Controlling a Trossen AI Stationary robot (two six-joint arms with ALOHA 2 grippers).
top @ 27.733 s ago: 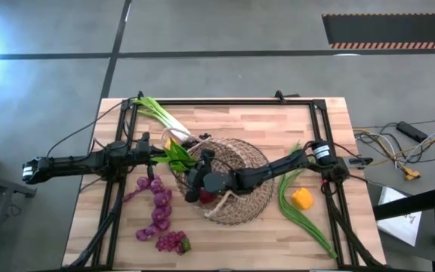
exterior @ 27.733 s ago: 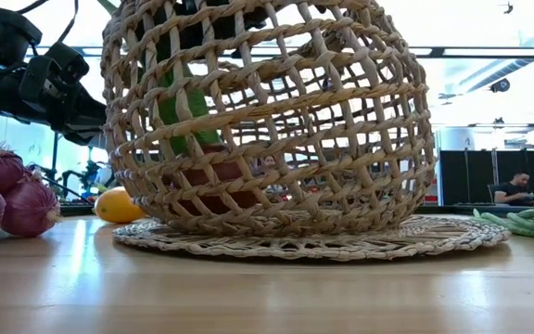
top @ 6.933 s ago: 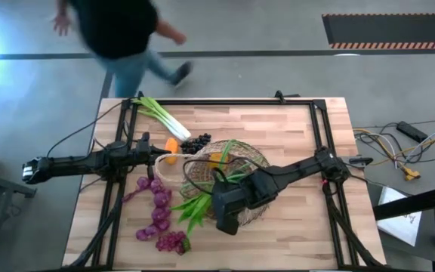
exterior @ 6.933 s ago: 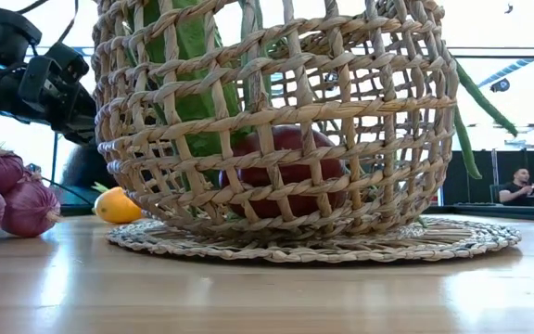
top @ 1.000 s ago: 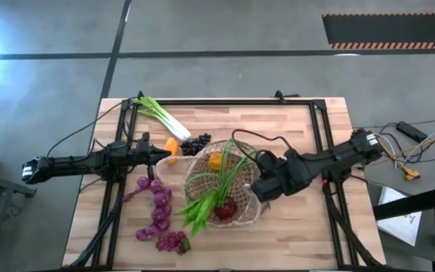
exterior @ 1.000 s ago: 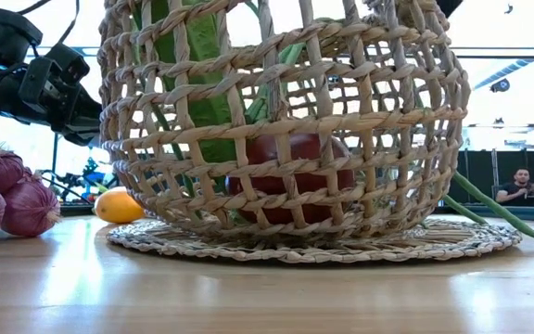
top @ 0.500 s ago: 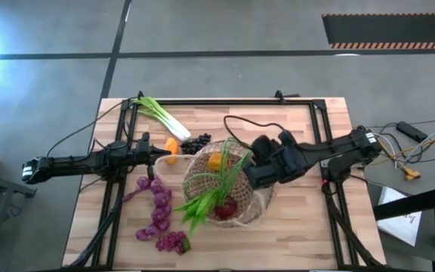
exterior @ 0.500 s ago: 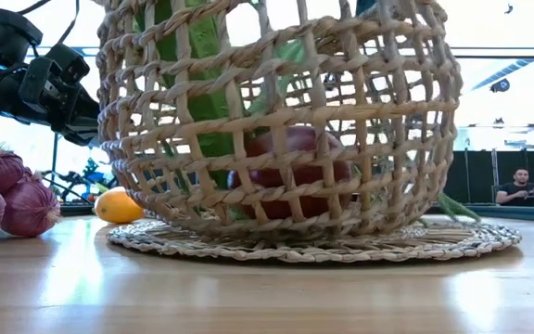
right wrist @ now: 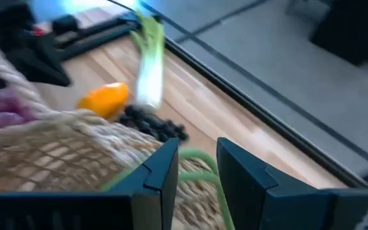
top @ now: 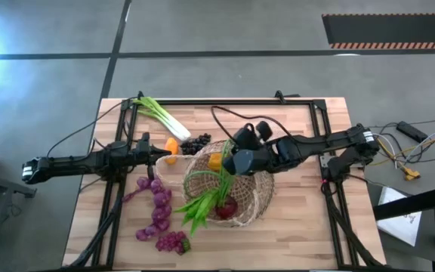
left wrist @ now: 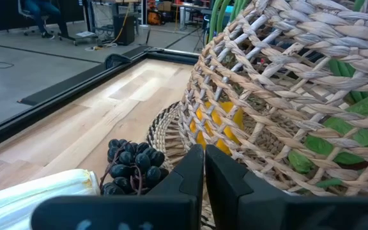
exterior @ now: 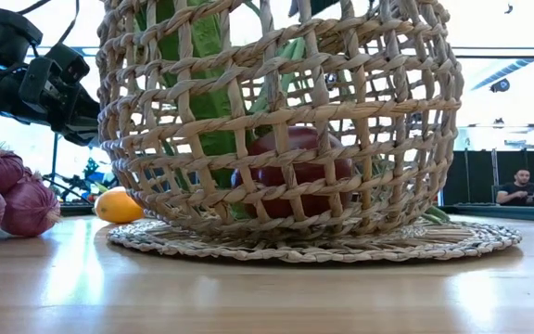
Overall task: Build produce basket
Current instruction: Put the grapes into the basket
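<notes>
The tan wicker basket (top: 236,198) stands on a round woven mat mid-table. It holds a red apple (exterior: 295,172), an orange piece (top: 216,160) and long green leaves (top: 202,205) that spill over its near-left rim. My right gripper (top: 229,156) hovers over the basket's far rim, part open around a green stalk. My left gripper (top: 159,156) is shut beside the basket's left side. On the table lie the leek (top: 161,115), the dark grapes (top: 195,143), another orange piece (top: 171,146), the purple bunches (top: 157,205) and a pink-red bunch (top: 172,242). My right gripper has a thin green stalk (right wrist: 200,156) of the long leaves between its two fingers, near the stalk's far end, coming from the table's right and slanting down. The stalk curves across the gap between the fingers. Its leafy end lies in the basket. My left gripper: I cannot tell whether it touches the basket.
Bare wood lies right of the basket and along the near edge. A black frame (top: 316,106) runs around the table's far and side edges. A black cable (top: 225,121) loops above the right arm. A person sits far off in the room (exterior: 517,186).
My right gripper has moved from the basket's right side toward the table's far-left, across the basket's rim, taking the stalk along. The stalk end that stuck out right of the basket has been drawn in. The basket has rocked slightly.
</notes>
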